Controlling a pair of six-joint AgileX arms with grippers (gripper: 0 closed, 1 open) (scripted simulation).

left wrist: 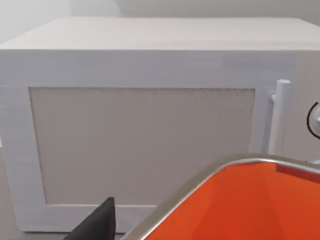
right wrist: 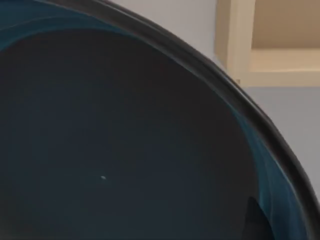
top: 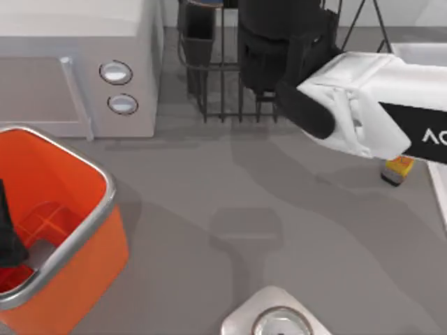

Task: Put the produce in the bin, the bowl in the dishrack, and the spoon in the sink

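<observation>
Right arm (top: 377,112) passes closest under the top camera, reaching from the right side to the far centre, where the right gripper (top: 276,87) sits over the dishrack (top: 223,98). By my reading its jaws are clamped on the bowl (top: 279,31), which hangs above the rack's upright bars. One dark finger (right wrist: 255,220) lies inside the wall near the rim.

The bin (top: 70,202), orange with a silver rim, stands near left. The left gripper (top: 8,237) is parked above it, and I cannot tell how its jaws stand.

The bowl is round, deep and dark blue-teal inside, with a thin darker rim. I judge it rigid, glossy, likely slippery and breakable. A rim pinch is the only workable hold. It is best lowered gently between the bars.
</observation>
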